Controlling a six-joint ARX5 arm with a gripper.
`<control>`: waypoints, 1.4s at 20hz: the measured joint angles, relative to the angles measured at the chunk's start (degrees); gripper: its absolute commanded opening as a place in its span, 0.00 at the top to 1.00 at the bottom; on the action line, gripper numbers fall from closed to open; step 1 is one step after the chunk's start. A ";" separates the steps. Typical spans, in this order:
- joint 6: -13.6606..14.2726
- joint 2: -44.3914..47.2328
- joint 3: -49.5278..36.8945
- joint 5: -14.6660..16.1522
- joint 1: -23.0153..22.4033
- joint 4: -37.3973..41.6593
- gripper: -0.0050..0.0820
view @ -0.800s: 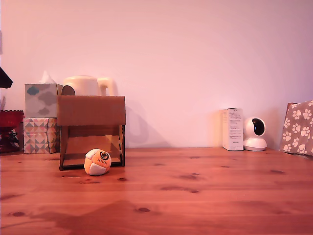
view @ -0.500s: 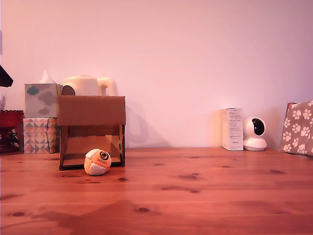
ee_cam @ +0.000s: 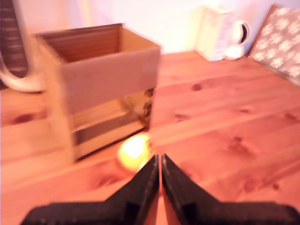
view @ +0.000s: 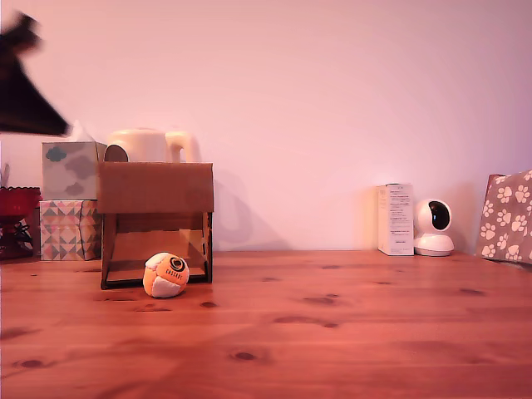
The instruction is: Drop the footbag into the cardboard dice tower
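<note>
My gripper (ee_cam: 161,161), jaws pressed together and empty, hangs above the wooden table (view: 349,324) at the approach stage. The footbag (view: 165,275) rests lower left of the exterior frame, touching the cardboard dice tower's (view: 155,223) open front. Next I judge: open, descend, grasp. Its black lettering is unreadable.

- The gripper (view: 25,83) has come further into the exterior view at about ten o'clock: before, only a small dark tip showed at the edge; now a large blurred dark shape reaches up toward eleven o'clock.
- Its soft shadow on the wooden table (view: 349,332), seen earlier around six to seven o'clock, has faded from the boards.
</note>
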 measured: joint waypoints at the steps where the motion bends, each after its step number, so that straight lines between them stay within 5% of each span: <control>1: -0.31 2.64 0.02 0.00 -0.68 2.86 0.97; 9: -0.42 23.87 0.02 0.07 -1.84 19.71 0.91; 10: -0.42 25.35 0.02 0.07 -1.84 20.48 0.77; 12: -0.42 27.36 0.02 0.11 -1.84 22.60 0.27; 13: -0.42 28.44 0.02 0.11 -1.84 24.24 0.11; 14: -0.28 29.59 0.02 0.09 -1.84 25.62 0.06; 22: 0.83 36.63 0.72 -0.70 -1.84 31.17 0.06; 28: 3.26 43.45 9.84 -1.25 -1.84 31.43 0.06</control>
